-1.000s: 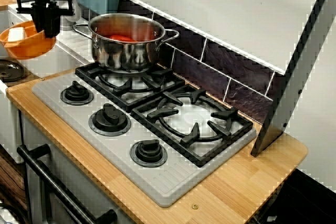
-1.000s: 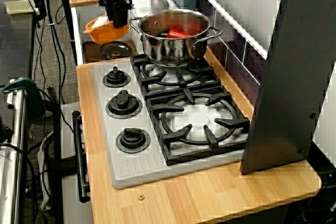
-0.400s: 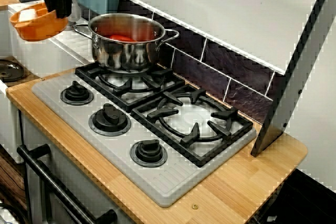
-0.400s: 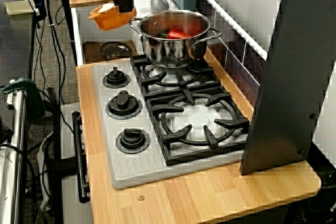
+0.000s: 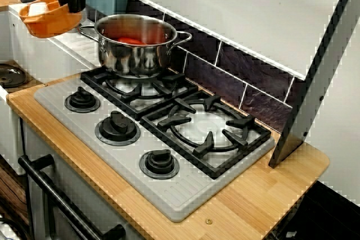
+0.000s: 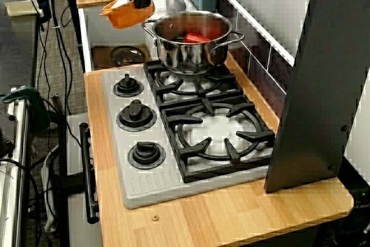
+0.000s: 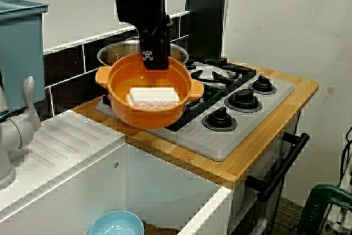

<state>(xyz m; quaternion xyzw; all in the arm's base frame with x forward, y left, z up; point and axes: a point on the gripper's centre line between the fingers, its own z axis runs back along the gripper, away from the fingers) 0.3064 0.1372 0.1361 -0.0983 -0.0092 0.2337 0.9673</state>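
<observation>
My black gripper (image 7: pixel 155 60) is shut on the far rim of an orange two-handled bowl (image 7: pixel 147 109) and holds it in the air. A white block (image 7: pixel 153 94) lies in the bowl. In the view from the stove's front, the bowl (image 5: pixel 49 22) hangs just left of a steel pot (image 5: pixel 138 46) on the back-left burner, with the gripper (image 5: pixel 73 4) above the bowl's right edge. A red piece (image 5: pixel 130 40) lies inside the pot. In the view from the stove's end, the bowl (image 6: pixel 127 14) and gripper (image 6: pixel 140 1) sit up-left of the pot (image 6: pixel 191 41).
The grey stove (image 5: pixel 169 195) has three black knobs (image 5: pixel 117 127) along its front and a bare burner grate (image 5: pixel 205 127) at the right. A white ribbed drainboard (image 7: pixel 60 141) and a sink holding a blue bowl (image 7: pixel 115 225) lie under the orange bowl. A slanted metal panel (image 5: pixel 320 82) stands at the right.
The gripper has lifted the orange bowl up from over the sink and carried it toward the pot. The pot and stove have not moved.
</observation>
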